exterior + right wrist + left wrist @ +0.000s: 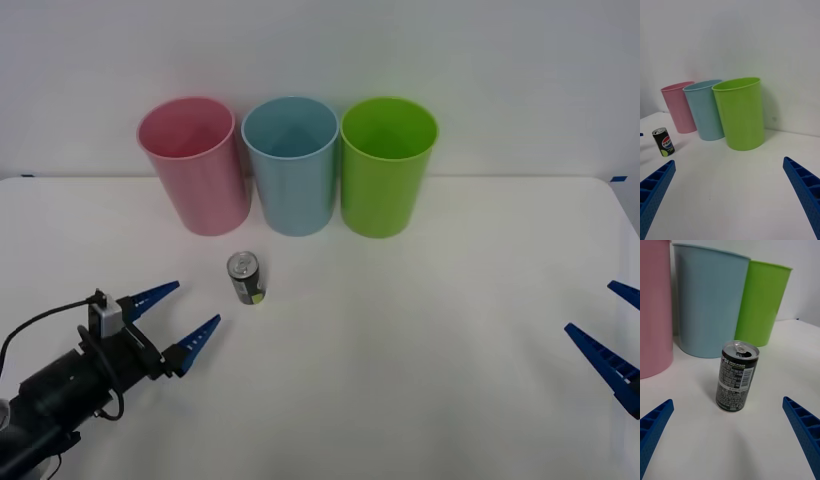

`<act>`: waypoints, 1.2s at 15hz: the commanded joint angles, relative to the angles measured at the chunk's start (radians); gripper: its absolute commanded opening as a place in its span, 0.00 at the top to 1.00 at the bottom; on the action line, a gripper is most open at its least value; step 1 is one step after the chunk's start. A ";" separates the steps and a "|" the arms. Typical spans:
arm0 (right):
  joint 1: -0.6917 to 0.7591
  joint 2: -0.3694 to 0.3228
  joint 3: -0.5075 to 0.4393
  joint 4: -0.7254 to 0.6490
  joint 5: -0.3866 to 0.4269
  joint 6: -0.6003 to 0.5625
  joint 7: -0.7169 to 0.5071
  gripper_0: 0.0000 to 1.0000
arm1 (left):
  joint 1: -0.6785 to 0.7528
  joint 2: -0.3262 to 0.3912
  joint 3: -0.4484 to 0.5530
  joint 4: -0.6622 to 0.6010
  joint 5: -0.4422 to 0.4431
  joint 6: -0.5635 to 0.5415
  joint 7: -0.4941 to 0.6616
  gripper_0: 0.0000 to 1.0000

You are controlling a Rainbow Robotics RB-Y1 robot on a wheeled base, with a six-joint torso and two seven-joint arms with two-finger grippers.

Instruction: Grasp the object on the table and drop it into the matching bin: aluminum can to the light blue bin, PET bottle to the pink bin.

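You have a plain white table (420, 350) running back to a bare pale wall. Its surface is even, unmarked and matte.

Hidden or cut off: the right end effector (610, 335) sits at the table's right edge, cut by the frame, so you see its blue ribbed fingers (598, 358) and none of the arm. In its wrist view the two fingers stand at the far corners, wide apart, with nothing between them. The left arm's body runs out of the front view at the lower left corner. The bins' interiors are shadowed and you cannot make out their floors. On the aluminum can (245, 278) the fine print in the left wrist view is too small to read.

The left end effector (185, 312) is low over the table, fingers spread wide, holding nothing. The can stands upright on the table just ahead of its fingertips, not touching either, silver top up.

Beyond the can from that end effector stand three bins in a row near the wall: the pink bin (195, 165), the light blue bin (292, 165) and a lime green bin (386, 165), nearly touching. The light blue bin lies straight behind the can; nothing stands between them. The right end effector is well apart from all of them.
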 commanded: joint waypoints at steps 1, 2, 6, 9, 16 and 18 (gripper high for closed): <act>0.000 0.000 0.000 0.000 0.000 0.000 0.000 0.00 | -0.068 -0.016 -0.003 0.071 -0.040 0.013 -0.017 0.00; 0.000 0.000 0.000 0.000 0.000 0.000 0.000 0.00 | -0.085 -0.022 -0.003 0.086 -0.055 0.018 -0.022 0.00; 0.000 0.000 0.000 0.000 0.000 0.000 0.000 0.00 | -0.103 -0.059 -0.019 0.089 -0.099 0.045 -0.022 0.00; 0.000 0.000 0.000 0.000 0.000 0.000 0.000 0.00 | -0.117 -0.080 -0.022 0.089 -0.124 0.073 -0.023 0.00; 0.000 0.000 0.000 0.000 0.000 0.000 0.000 0.00 | -0.201 -0.080 -0.040 0.178 -0.150 0.091 -0.035 0.00; 0.000 0.000 0.000 0.000 0.000 0.000 0.000 0.00 | -0.212 -0.080 -0.052 0.187 -0.152 0.101 -0.035 0.00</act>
